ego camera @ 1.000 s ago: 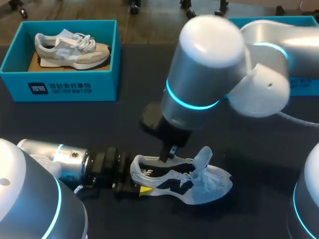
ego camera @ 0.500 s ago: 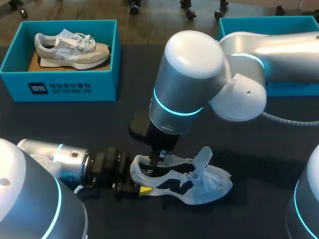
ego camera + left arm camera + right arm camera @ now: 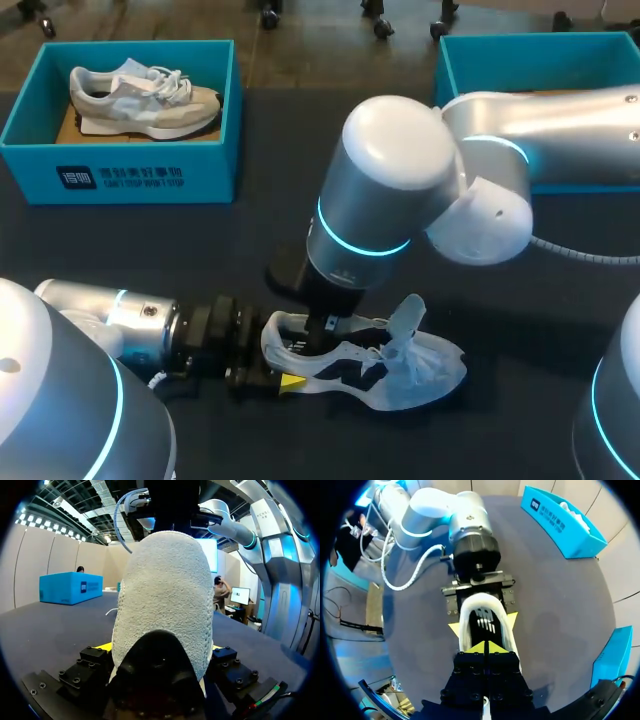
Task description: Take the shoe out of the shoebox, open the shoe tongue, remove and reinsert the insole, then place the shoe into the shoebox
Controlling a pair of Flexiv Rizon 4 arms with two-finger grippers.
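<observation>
One white shoe is being kept upright on the dark table, at its near side, with the heel turned toward the left arm and the toe toward the right. The heel is being clamped by the left gripper, whose yellow-tipped fingers are being pressed against the heel's two sides. In the left wrist view the space between those fingers is being filled by the textured back of the heel. The tongue is being shown turned up and away from the opening, with loose laces gathered around it.

The right gripper is being held pointing straight down over the shoe's opening, just ahead of the heel collar. In the right wrist view its two yellow tips are being pressed together without a gap, at the rim of the opening, and nothing is being seen between them. Beyond the tips a dark inner surface with pale stripes is being shown inside the shoe. Whether it is being touched cannot be told.

At the far side of the table the left shoebox is being occupied by a beige and white shoe. The right shoebox is being partly covered by the right arm, so its inside cannot be judged.
</observation>
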